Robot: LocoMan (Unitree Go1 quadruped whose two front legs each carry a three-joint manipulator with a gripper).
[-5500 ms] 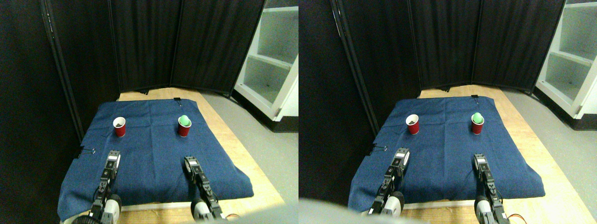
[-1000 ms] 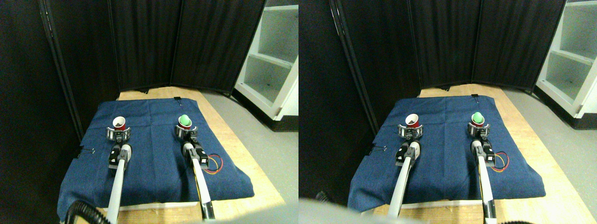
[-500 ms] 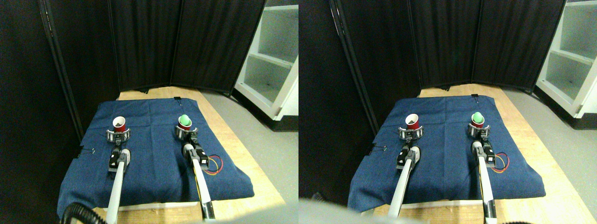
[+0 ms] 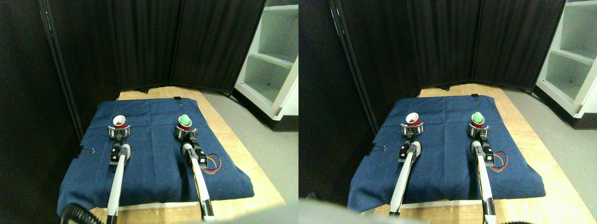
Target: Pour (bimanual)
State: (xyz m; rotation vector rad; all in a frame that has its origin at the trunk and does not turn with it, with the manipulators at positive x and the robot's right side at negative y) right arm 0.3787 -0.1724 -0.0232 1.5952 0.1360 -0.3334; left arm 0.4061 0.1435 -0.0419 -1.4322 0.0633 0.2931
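Two red cups stand on the blue cloth (image 4: 154,158). The left cup (image 4: 120,122) has a white inside, and I cannot see any contents in it. A green ball (image 4: 184,118) sits in the mouth of the right cup (image 4: 184,125). My left gripper (image 4: 119,132) is at the left cup's lower body, its grey curved fingers on both sides of it. In the same way my right gripper (image 4: 185,134) sits around the base of the right cup. Both cups are upright, and both arms stretch forward from the bottom edge.
Red and yellow wires (image 4: 214,163) loop on the cloth beside my right arm. Binder clips (image 4: 86,150) pin the cloth to the wooden board (image 4: 242,149). A black folding screen (image 4: 154,42) closes the back and left. A white shelf unit (image 4: 273,60) stands at the right.
Since 5.5 s ago both arms have stretched forward to the cups. In the last second the left gripper has edged slightly forward around its cup; the right arm has held still.
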